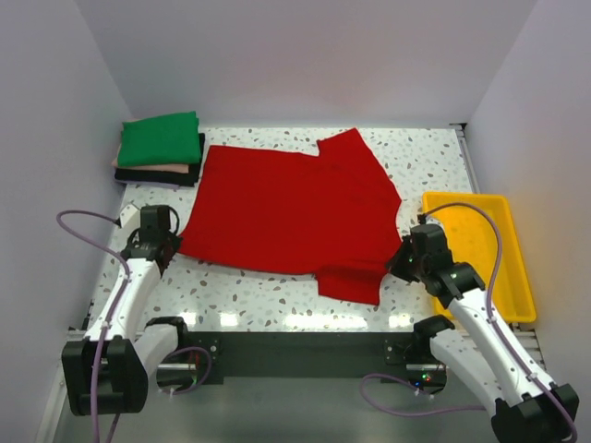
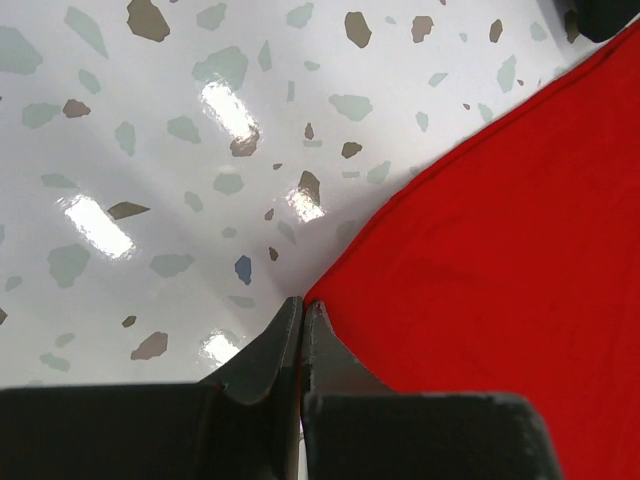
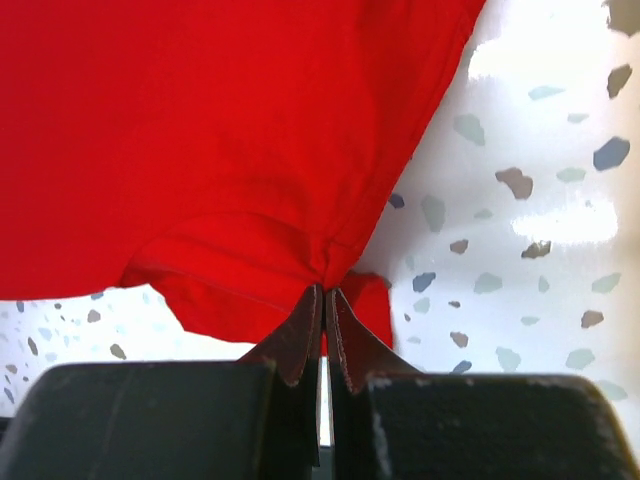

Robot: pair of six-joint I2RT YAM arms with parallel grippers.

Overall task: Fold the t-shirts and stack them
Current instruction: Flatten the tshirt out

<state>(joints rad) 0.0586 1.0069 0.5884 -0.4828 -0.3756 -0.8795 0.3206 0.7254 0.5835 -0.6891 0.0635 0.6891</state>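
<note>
- No text, label, brand, number or sign is showing readably in any of the three views.

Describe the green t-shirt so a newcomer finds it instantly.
Find the speckled table's far left corner, beyond the spread red t-shirt. A stack of folded t-shirts sits there. The green t-shirt is its top layer, above a pale pink one and a black one.
</note>
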